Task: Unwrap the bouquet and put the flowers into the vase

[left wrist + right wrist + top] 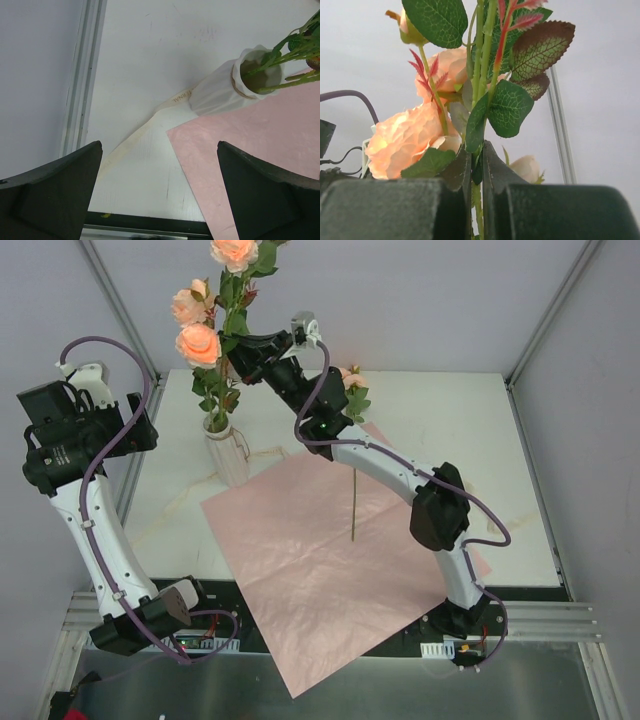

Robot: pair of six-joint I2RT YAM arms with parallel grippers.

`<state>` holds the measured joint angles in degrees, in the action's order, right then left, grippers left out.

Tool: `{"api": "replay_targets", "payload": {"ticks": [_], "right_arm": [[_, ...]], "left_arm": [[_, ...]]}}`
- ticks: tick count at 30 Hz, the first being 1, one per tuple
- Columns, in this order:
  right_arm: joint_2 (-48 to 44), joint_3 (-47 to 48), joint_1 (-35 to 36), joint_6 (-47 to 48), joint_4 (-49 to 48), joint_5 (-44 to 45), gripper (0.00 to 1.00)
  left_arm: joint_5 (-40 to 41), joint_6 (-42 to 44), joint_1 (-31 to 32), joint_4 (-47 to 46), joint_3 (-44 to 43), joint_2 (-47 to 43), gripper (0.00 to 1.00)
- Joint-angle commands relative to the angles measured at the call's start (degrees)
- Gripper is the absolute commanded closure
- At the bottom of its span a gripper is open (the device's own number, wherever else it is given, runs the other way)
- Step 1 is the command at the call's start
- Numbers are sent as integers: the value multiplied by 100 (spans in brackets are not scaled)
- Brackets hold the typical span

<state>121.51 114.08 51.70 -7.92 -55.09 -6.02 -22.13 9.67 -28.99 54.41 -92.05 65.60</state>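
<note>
So the right gripper (237, 355) (476, 160) is pinched tight on the flowers (198, 343) (405, 137), stems down in the vase (227, 452) (220, 89) beside the pink paper (320, 560). The left gripper (158, 150) is wide open, empty. Print on the ribbon (150, 120) is unreadable.

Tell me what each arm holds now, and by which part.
The right fingers pinch the flowers by their stems, among the leaves, above the vase. The left fingers are open and hold nothing.

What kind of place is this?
Probably a robotics lab test cell: plain grey panel walls, aluminium frame posts, and the black-and-white left arm and right arm mounted on the frame along the edge of a white table.
</note>
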Motion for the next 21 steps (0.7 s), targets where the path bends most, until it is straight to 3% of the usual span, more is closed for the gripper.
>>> {"api": "replay_targets", "payload": {"ticks": [1,16,21], "right_arm": [[-58,316,-11,1,-415,-189,100],[30,-677,244,1134,-503,-312,100],[136,-800,288,1074,-670,-189,100]], "left_arm": [[-134,-9,-71,-10,12,-4,1],[-107,105,-133,-1,82,-39,1],[-116,158,-168,-1,73,-56,1]]}}
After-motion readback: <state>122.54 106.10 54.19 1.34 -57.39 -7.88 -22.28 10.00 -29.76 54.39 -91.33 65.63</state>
